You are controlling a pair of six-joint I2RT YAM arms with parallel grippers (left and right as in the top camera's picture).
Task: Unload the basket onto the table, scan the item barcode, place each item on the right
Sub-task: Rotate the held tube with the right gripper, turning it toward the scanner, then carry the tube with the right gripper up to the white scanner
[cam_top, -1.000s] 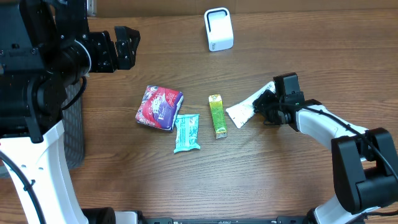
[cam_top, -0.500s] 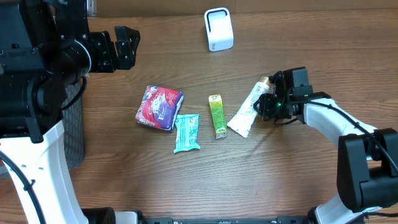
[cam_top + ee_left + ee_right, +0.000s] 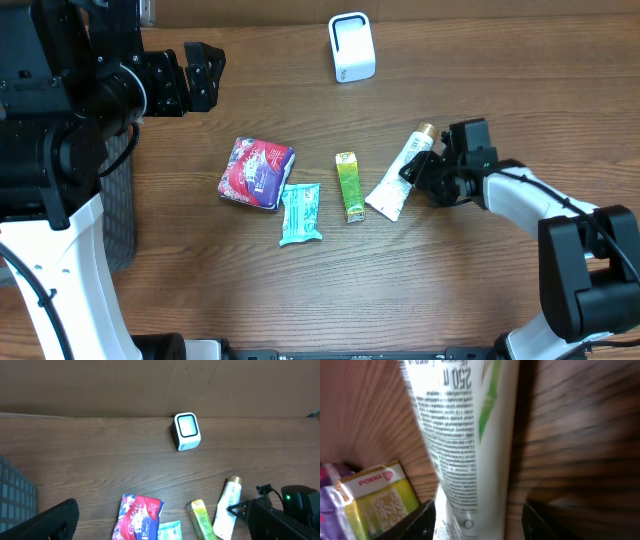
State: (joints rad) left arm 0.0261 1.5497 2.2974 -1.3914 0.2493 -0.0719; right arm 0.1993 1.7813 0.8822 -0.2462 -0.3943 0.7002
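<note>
since a second ago the white tube (image 3: 398,178) has swung round: its cap now points up the table toward the scanner (image 3: 351,47) and its flat crimped end lies down by the green box (image 3: 349,186). my right gripper (image 3: 425,172) has widened over that time. its jaws now stand apart on either side of the tube, which lies flat on the table (image 3: 480,290) between them, loose rather than pinched as far as i can see.

i judge the tube light, soft in the body and smooth-skinned, so a hard squeeze would dent it and a weak one could let it slide. the firmer shoulder near the cap looks like the best place to take hold, leaving the printed side in the right wrist view free. i cannot make out a barcode there.

the green box sits just beside the crimped end and could get nudged. a teal packet (image 3: 300,213) and a purple pouch (image 3: 257,172) lie further left, out of the way. the path up to the scanner looks free. my left gripper (image 3: 190,78) hangs wide open, well apart from everything.
</note>
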